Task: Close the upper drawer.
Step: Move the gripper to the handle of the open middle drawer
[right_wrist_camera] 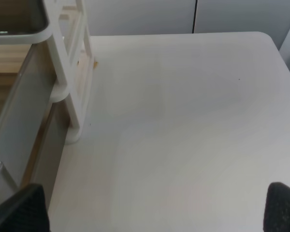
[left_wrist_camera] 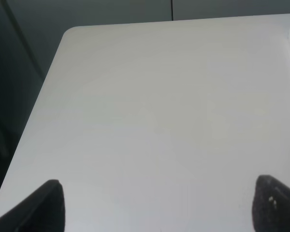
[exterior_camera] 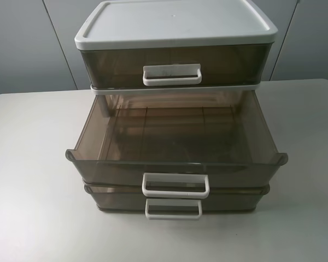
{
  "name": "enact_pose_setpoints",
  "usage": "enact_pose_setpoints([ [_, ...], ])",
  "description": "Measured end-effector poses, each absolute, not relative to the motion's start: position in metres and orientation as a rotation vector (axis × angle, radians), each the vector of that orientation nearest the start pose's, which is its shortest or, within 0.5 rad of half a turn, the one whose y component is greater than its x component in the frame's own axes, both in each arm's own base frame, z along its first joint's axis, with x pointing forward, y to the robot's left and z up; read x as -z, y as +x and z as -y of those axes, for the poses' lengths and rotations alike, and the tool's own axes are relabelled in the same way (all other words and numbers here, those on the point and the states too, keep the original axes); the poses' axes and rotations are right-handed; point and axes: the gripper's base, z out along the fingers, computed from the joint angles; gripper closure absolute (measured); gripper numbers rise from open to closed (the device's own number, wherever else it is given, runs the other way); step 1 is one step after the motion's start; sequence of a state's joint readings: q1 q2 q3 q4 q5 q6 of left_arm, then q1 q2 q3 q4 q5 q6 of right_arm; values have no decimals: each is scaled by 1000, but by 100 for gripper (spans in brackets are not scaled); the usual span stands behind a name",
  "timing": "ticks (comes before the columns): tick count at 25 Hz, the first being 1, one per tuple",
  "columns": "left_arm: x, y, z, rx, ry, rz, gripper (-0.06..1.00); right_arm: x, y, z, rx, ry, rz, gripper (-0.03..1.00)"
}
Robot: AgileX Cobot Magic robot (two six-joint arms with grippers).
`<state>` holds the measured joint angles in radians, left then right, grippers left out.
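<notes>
The cabinet (exterior_camera: 175,22) stands mid-tabletop (exterior_camera: 33,164). Its top drawer (exterior_camera: 172,65) sits flush, the middle drawer (exterior_camera: 175,164) is pulled far out, and the bottom drawer (exterior_camera: 175,201) juts slightly. The left tool (left_wrist_camera: 162,205) and right tool (right_wrist_camera: 154,208) both gape wide, holding nothing. The right tool is seemingly near the cabinet's side.

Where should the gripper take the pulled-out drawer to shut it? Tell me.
Take the white handle centred on the open drawer's front wall, coming from the near side in the high view. The loop stands off the wall, and the drawer should slide straight back.
</notes>
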<state>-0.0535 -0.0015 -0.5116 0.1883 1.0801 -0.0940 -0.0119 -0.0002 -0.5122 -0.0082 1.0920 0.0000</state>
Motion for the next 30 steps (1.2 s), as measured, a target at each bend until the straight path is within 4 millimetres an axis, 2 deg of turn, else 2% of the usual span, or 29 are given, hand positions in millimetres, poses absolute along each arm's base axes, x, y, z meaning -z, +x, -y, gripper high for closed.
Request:
enact_pose_setpoints([
  [14,-280,-7,-15,-133,-54,-2038,20,-279,-8,1,14,18,-2051,30],
  [19,-280,-7,-15,-133,-54,-2038,20,-299,-9,9,136,42,-2008,30],
  [21,-280,-7,-15,-133,-54,-2038,20,-305,1,16,228,38,-2058,30],
  [25,-280,-7,-15,-133,-54,-2038,20,-313,34,23,312,-47,-2146,30],
  [30,-280,-7,-15,-133,-54,-2038,20,-327,83,8,291,-258,-2132,30],
])
